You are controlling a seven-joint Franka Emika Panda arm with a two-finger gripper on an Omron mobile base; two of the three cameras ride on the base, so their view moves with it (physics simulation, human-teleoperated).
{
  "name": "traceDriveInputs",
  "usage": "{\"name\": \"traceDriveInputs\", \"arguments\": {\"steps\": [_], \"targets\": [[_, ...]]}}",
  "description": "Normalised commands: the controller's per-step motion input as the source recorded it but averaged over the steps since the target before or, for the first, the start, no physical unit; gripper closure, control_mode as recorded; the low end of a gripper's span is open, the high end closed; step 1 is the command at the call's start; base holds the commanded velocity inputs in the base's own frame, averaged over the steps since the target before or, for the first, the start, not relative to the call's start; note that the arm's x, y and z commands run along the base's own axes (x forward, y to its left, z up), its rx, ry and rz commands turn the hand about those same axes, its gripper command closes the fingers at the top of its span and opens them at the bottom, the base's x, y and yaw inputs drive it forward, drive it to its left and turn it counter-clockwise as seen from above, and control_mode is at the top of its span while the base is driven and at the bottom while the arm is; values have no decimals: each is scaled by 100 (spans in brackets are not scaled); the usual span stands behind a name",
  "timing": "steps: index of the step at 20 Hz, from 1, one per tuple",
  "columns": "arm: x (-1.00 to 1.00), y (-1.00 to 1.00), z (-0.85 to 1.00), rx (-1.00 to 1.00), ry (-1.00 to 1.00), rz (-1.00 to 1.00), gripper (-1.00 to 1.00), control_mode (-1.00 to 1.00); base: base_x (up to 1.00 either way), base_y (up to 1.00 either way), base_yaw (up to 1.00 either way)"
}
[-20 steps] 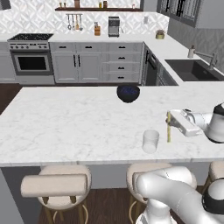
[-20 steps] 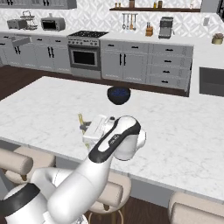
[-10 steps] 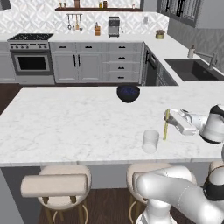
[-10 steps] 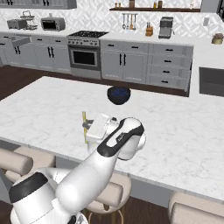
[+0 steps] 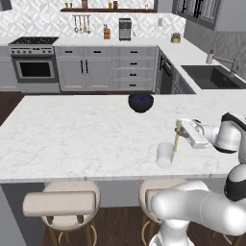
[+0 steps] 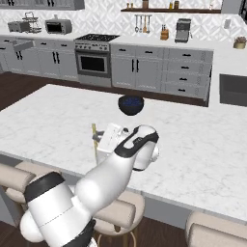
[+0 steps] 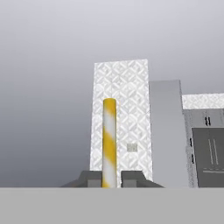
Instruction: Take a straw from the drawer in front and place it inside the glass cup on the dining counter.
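Clearly the straw's lower end could catch the rim and topple the one glass cup (image 5: 165, 154) on the dining counter (image 5: 72, 134), since the single straw (image 5: 177, 136), pinched upright in the gripper (image 5: 181, 132), hangs just beside the cup, not centred over it.

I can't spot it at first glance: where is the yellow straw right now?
In the left base view the straw stands upright in the closed gripper, above the dining counter, just right of the glass cup and not yet inside it.
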Motion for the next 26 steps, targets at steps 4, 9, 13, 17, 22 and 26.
{"name": "traceDriveInputs", "arguments": {"steps": [4,9,13,17,22,26], "targets": [[36,0,-16,1,-5,6,100,-100,0,0,0],[27,-5,-25,0,0,7,100,-100,0,0,0],[20,-2,-25,0,3,10,100,-100,0,0,0],[20,-3,-23,0,0,7,100,-100,0,0,0],[23,0,-22,0,0,5,100,-100,0,0,0],[16,-3,-13,1,0,5,100,-100,0,0,0]]}}
